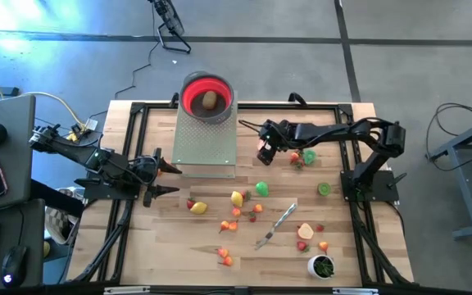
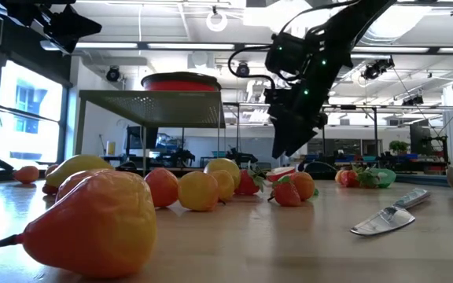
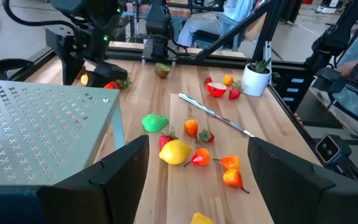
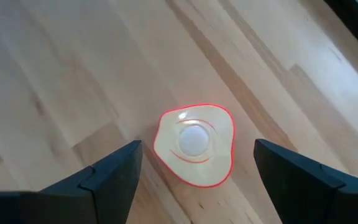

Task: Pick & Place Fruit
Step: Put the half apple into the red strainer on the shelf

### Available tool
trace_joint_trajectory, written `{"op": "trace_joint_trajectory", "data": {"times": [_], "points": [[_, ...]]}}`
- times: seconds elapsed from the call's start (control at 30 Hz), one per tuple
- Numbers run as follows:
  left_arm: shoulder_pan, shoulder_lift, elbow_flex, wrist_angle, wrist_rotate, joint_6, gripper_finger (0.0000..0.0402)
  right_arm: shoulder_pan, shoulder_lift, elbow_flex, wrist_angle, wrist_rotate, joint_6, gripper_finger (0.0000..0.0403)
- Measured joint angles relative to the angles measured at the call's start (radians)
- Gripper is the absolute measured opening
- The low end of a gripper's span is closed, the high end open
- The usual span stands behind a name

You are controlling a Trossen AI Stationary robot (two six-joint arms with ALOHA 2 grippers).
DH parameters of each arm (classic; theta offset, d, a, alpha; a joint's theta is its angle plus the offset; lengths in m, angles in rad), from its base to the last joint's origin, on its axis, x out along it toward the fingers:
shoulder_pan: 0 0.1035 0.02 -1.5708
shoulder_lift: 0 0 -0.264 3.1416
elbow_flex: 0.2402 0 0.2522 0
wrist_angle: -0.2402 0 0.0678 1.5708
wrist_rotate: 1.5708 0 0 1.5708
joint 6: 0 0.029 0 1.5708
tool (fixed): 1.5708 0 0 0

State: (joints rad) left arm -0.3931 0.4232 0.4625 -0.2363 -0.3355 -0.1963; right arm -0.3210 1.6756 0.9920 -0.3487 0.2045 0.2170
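Toy fruit pieces lie scattered on the wooden table [image 1: 179,238]: a yellow one [image 1: 237,197], a green one [image 1: 261,188], orange and red ones [image 1: 228,228]. A tan fruit [image 1: 210,100] rests in the red bowl [image 1: 193,88] on a perforated metal stand [image 1: 206,139]. My right gripper [image 1: 262,154] slants down, open, just above a cut fruit slice with a cream face and red rim [image 4: 194,144]. The slice lies flat on the table between the fingertips, apart from them. My left gripper [image 1: 164,179] waits open beside the stand's near left corner, holding nothing.
A silver knife [image 1: 279,223] lies among the fruit at centre right. A small white cup with green contents [image 1: 322,265] stands near the front right corner. A black frame [image 1: 342,111] runs round the table. More fruit [image 1: 301,157] lies just right of my right gripper.
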Motion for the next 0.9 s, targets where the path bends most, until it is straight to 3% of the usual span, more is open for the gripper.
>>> {"op": "trace_joint_trajectory", "data": {"times": [0.2,0.43,0.9], "points": [[0.0,0.0,0.0,0.0,0.0,0.0,0.0267,-0.003,0.0,0.0,0.001,-0.029,-0.166,0.0301],[0.0,0.0,0.0,0.0,0.0,0.0,0.0267,-0.042,0.002,0.0,0.0,-0.102,-0.15,0.0301],[0.0,0.0,0.0,-0.002,0.001,0.008,0.0267,-0.079,0.155,0.001,0.044,-0.186,-0.136,0.0301]]}}
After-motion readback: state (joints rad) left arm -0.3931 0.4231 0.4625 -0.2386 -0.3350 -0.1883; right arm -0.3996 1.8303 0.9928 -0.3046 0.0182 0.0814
